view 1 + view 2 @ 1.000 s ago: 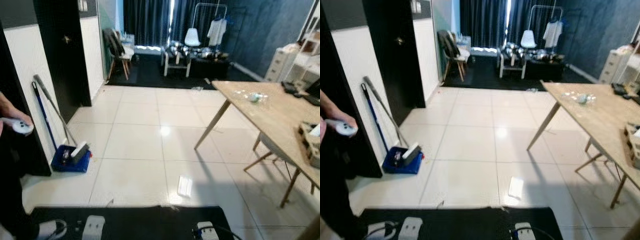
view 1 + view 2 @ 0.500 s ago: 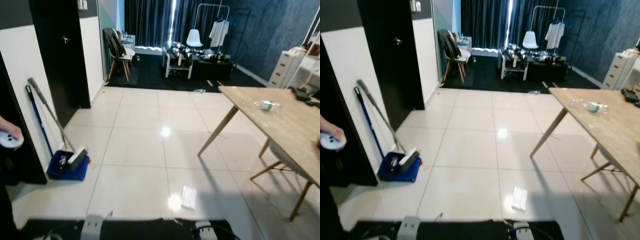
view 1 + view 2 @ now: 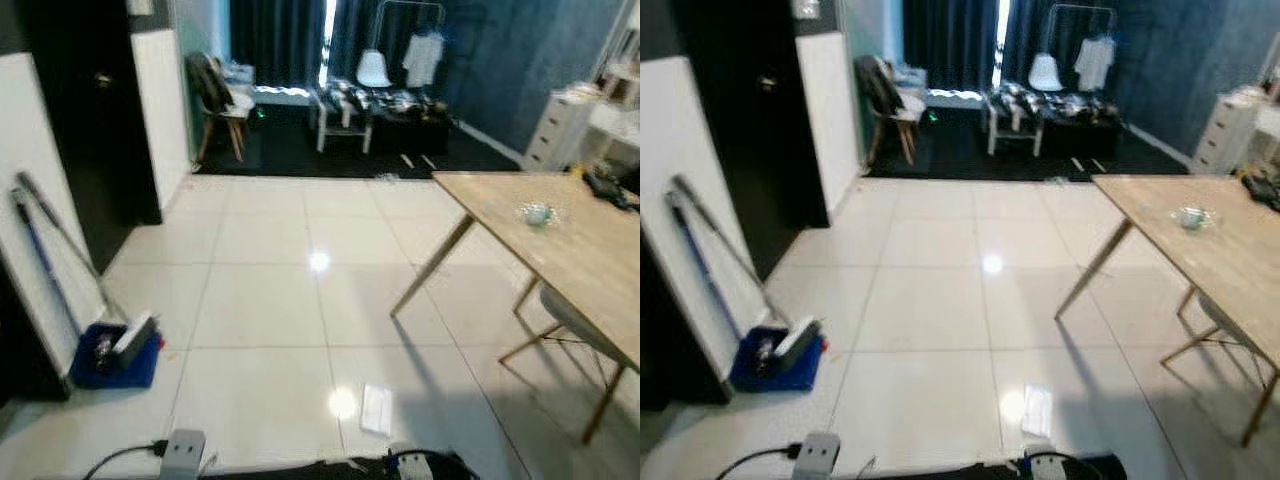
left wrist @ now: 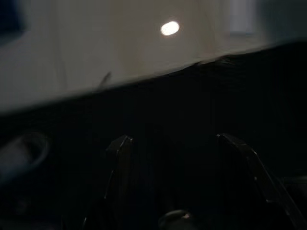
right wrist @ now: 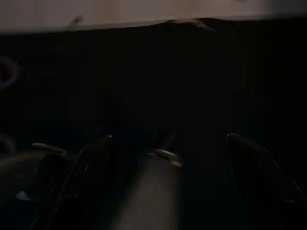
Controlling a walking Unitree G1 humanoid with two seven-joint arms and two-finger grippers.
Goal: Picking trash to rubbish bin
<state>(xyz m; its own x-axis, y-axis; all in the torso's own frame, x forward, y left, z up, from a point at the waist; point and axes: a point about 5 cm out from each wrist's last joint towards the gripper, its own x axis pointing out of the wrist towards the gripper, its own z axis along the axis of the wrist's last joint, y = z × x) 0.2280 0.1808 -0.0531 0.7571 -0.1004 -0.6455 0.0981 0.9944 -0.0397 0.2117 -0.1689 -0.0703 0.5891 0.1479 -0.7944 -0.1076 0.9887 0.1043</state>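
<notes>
We see a white scrap of trash [image 3: 377, 408] lying flat on the pale tiled floor [image 3: 260, 300], near the wooden table [image 3: 560, 250]. A blue dustpan [image 3: 112, 352] sits by the left wall. Our left gripper [image 4: 175, 143] and right gripper [image 5: 168, 141] hang in shadow, fingers spread wide, holding nothing

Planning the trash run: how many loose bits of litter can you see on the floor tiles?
1 clear piece: a white scrap of paper on the tiles near the table's closest leg. A small speck lies at the dark floor's edge, too small to tell. More may be hidden under the table.
</notes>
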